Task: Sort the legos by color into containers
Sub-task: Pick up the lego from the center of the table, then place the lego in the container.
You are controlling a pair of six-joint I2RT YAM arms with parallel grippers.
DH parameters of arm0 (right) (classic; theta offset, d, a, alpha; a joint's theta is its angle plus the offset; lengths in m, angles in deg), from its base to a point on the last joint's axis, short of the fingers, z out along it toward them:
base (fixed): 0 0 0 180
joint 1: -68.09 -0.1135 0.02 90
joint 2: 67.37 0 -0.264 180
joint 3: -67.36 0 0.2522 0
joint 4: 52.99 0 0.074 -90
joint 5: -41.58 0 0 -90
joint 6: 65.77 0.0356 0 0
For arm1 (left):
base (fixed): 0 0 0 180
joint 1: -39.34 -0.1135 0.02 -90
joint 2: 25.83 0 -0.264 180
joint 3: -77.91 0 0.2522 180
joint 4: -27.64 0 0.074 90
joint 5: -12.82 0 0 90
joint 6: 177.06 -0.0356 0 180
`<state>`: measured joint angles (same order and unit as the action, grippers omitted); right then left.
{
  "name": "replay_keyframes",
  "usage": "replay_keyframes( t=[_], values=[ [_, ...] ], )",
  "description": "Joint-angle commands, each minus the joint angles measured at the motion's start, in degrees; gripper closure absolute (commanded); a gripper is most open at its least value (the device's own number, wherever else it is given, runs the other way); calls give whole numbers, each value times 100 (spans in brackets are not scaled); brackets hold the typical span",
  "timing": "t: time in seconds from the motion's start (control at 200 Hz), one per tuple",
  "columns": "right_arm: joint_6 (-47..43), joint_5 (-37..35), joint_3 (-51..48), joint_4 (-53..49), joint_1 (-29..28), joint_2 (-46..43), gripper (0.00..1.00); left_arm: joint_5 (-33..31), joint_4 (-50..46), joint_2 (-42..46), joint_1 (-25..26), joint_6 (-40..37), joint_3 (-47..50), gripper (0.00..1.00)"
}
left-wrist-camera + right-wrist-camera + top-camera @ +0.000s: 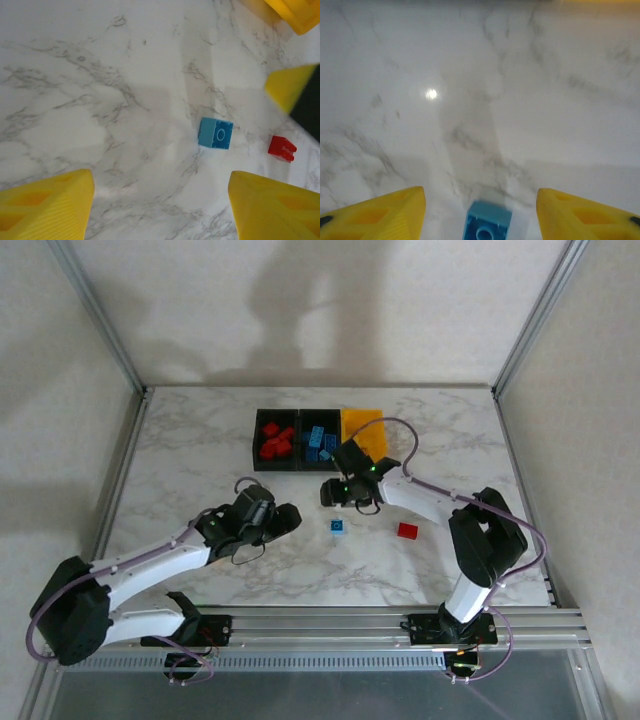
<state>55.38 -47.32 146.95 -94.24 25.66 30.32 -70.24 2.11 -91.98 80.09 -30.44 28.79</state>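
We find the blue lego [338,528] loose on the marble table [200,460], with bare tabletop all around it. The red lego [407,530] lies apart to its right. Beyond it the 3 containers [255,445] stand in a row, toward the far edge. The right gripper [337,494] hangs between the blue lego and the containers, its 2 fingers spread and empty. The left gripper [284,519] hovers near the blue lego on its left, fingers wide apart and empty, with open marble from there to the table's left edge.
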Motion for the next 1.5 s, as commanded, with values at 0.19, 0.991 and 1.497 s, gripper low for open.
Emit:
replay_keyframes(
  t=[0.19, 0.991, 1.497],
  values=[
    [451, 34, -366, 60, -381, 255, 40, -139, -158, 347, -50, 175, 206, 29],
    [167, -460, 108, -254, -449, 614, 68, -322, -246, 481, -50, 201, 267, 29],
    [-709, -856, 3093, -815, 207, 1515, 66, -500, -299, 414, -50, 128, -156, 30]
  ],
)
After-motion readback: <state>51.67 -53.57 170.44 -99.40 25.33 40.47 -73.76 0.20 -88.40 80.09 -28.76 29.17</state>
